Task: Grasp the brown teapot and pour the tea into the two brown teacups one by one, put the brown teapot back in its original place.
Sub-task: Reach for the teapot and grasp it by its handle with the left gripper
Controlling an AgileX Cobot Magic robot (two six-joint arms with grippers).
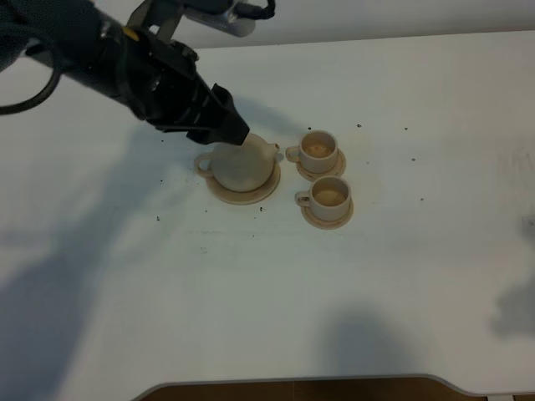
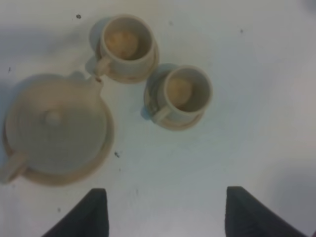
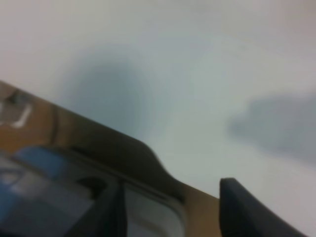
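Observation:
The brown teapot stands lid on, upright on its larger saucer, left of the two brown teacups, each on a small saucer. My left gripper hovers just above the teapot's far side, open and empty. In the left wrist view the teapot, its saucer and both cups lie below the open left gripper. The cups' insides look pale tan; no dark tea shows. My right gripper is open and empty over the table's edge, outside the exterior view.
The white table carries a few dark specks around the tea set. Its front edge runs along the bottom of the exterior view. The right wrist view shows the table edge with blurred equipment below.

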